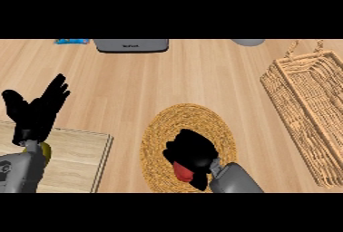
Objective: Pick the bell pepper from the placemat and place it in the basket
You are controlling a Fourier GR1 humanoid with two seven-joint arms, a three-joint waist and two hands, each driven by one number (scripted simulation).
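My right hand (193, 153) is down on the round woven placemat (161, 136), fingers curled over the red bell pepper (181, 171), which shows only as a small red patch under my palm toward the placemat's near edge; my hand hides the rest of it, and I cannot tell whether it has left the mat. I judge this to be the grasping step: the fingers are wrapped round the pepper, and the carry has not begun. The wicker basket (305, 118) lies well off to the right of the placemat, long and narrow, with bare wooden counter (167, 77) between the two. The next move, as I read it, calls for lifting clear of the placemat's weave, swinging rightward, and coming high enough over the basket's near wall before letting go inside. My left hand (36, 111) rests far left of the placemat, fingers straight and spread upward, above a wooden board (74, 154), holding nothing
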